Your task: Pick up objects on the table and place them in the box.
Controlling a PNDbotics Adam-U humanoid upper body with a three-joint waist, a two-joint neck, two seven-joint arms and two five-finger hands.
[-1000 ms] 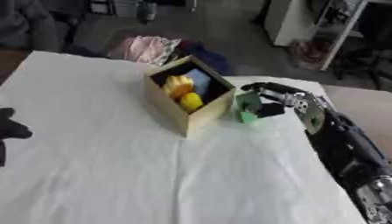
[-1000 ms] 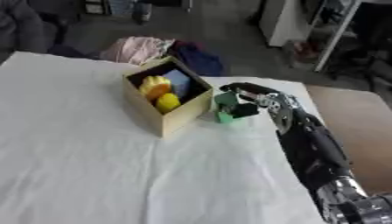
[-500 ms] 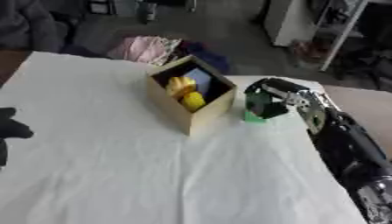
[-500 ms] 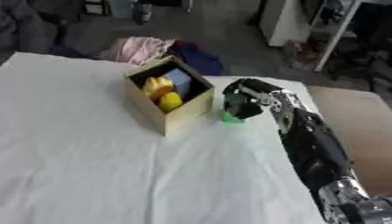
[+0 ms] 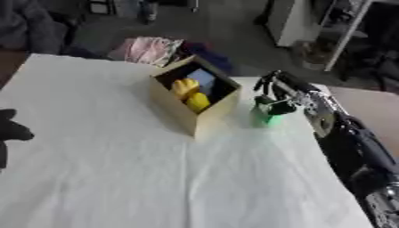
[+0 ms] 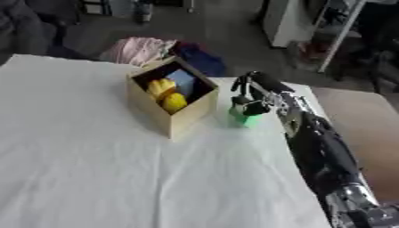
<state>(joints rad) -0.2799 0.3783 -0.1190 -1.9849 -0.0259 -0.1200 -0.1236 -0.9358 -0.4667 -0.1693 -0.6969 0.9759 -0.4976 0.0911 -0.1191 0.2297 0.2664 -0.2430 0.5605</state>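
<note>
Left eye view. Desk under a white, wrinkled cloth [image 5: 117, 169]. Open-topped wooden box [image 5: 177, 113], tan, square, stands toward the far middle, turned corner-on. Inside it: yellow rounded objects [image 5: 191, 91], at least two, and a light blue block against the far wall. Just right of the box, near but apart from its wall, a small bright green block-like object [image 5: 267, 117] sits low at the cloth; whether it rests on the cloth or is just off it I cannot tell. Right hand [image 5: 282, 95], black with silver parts, comes in along the right edge and is over the green object, fingers [image 5: 266, 85] curled down round its top, so it appears to have hold of it. Left hand [image 5: 12, 131] shows only as a dark shape at the left edge, idle; finger state cannot be told. Pink cloth heap [image 5: 146, 48] lies beyond the far edge of the desk, off the work surface.

Right eye view. Same layout, shifted. Green object shows below the curled fingers, beside the box's right corner. Left hand not visible here.

Progress, as a judgement: several items already boxed; green object grasped but not yet over the opening. Lift, carry left, release remain. No other loose objects seen on the cloth.
</note>
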